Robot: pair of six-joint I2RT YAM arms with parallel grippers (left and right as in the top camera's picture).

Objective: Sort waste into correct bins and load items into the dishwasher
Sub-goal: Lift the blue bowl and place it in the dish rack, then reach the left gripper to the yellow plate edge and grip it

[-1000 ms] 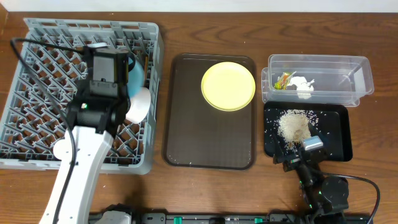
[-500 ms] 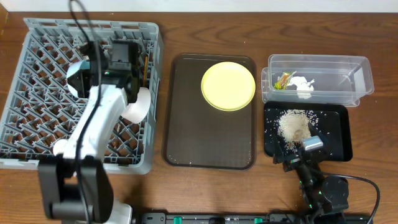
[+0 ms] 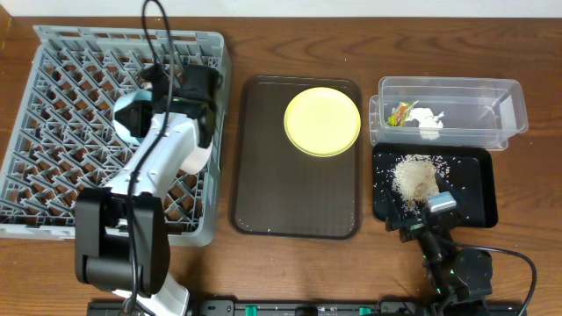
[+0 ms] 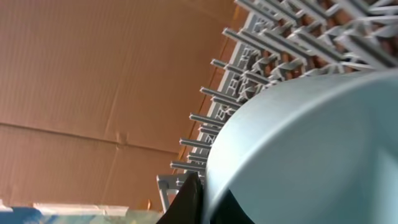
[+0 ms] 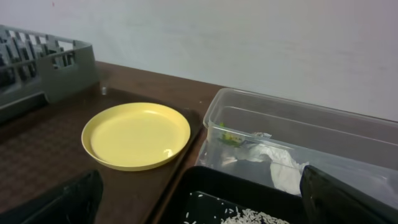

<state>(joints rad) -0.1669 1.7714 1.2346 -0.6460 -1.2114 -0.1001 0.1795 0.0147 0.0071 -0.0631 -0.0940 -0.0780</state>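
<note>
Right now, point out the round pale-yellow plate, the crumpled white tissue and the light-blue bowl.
Round pale-yellow plate (image 3: 322, 121): overhead view, its centre.
Crumpled white tissue (image 3: 428, 121): overhead view, its middle.
Light-blue bowl (image 4: 311, 149): left wrist view, its wall.

Prob. robot lab: wood table w/ bare wall.

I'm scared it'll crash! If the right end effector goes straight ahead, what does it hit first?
Probably the black tray with the rice scraps, right in front of the open right end effector; the clear tub sits beyond. Depth's unclear.
</note>
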